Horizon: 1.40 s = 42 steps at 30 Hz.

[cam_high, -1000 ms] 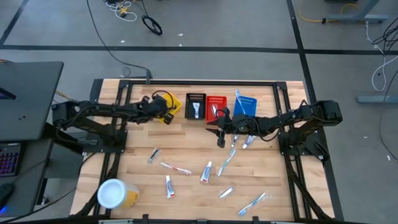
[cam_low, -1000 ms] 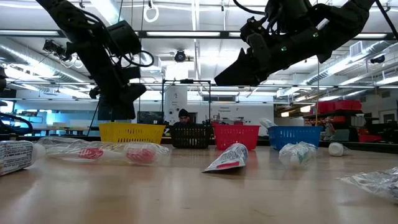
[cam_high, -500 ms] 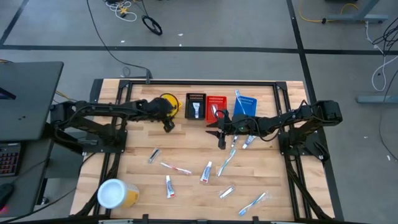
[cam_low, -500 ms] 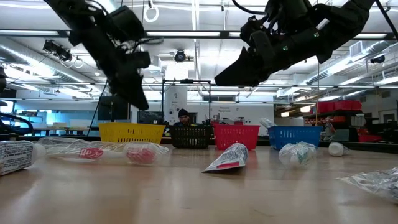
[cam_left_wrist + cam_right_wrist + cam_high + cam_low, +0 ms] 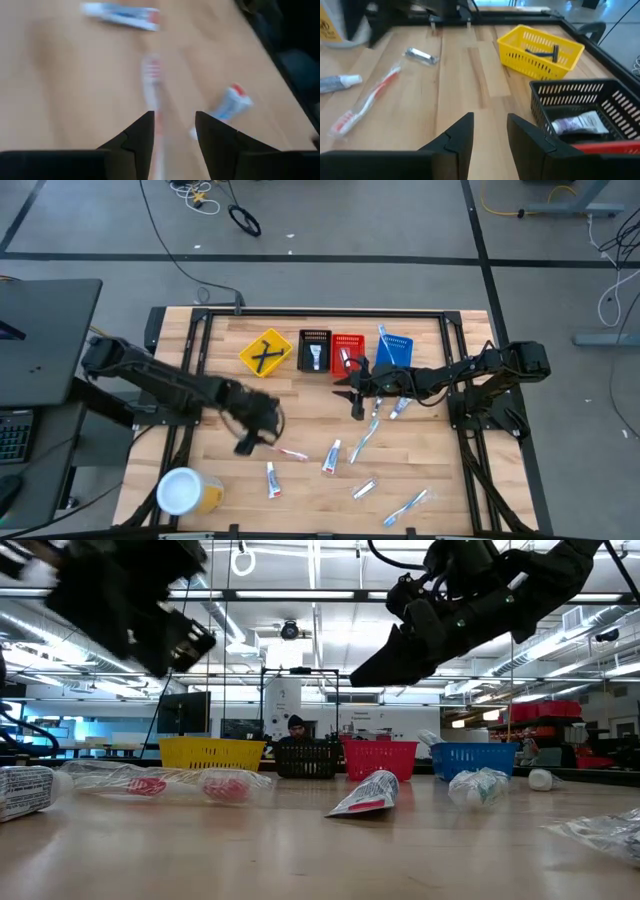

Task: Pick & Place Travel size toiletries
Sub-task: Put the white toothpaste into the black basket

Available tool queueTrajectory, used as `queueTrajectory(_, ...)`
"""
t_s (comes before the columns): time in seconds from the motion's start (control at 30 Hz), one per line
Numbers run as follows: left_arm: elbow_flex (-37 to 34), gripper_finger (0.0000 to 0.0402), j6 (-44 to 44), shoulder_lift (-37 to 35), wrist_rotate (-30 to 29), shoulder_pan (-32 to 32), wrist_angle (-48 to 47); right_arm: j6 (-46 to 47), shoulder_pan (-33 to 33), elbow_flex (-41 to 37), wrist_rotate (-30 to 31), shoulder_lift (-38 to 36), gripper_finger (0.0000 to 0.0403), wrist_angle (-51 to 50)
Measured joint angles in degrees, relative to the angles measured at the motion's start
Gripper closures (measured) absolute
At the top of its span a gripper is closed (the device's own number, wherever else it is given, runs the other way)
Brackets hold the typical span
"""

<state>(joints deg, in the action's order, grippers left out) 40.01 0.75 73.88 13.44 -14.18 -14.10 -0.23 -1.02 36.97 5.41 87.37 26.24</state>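
Just beside the red-white toothbrush, your left gripper hovers empty, fingers narrowly apart; reaching step, so straddle its handle and close. Right gripper waits, slightly parted.

the table is pale wood in butcher-block strips, smooth with a soft sheen, framed by dark matt metal rails. the yellow basket and black basket are slatted plastic, the red basket and blue basket look the same. a toothbrush lies in a clear, crinkly wrapper. the small white tube looks like smooth glossy plastic. the left pincer and right pincer have dark matt fingers.
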Motion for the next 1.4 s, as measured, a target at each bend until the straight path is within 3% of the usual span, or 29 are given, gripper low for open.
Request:
queueTrajectory(0.2, 0.07, 0.0225, 1.58, 4.92, -8.47, -9.00, 1.90, 2.14, -0.02, -0.02, 0.00, 0.00, 0.0277, -2.22)
queueTrajectory(0.43, 0.00, 0.0210, 9.35, 14.81, -8.65, -13.93, 7.67, 6.78, -0.02, -0.26, -0.03, 0.00, 0.0277, -2.47)
queueTrajectory(0.7, 0.04, 0.0210, 11.95, 19.62, -6.94, -14.71, 10.13, 8.52, -0.02, -0.26, -0.03, 0.00, 0.0277, -3.35)
queueTrajectory(1.2, 0.07, 0.0310, 6.43, 20.64, -7.60, -13.10, 11.75, 8.39, -0.02, -0.26, -0.03, 0.00, 0.0277, -3.37)
queueTrajectory(1.4, -0.02, 0.0323, 6.17, 20.75, -7.47, -11.92, 12.57, 8.39, -0.02, -0.26, -0.03, 0.00, 0.0277, -3.35)
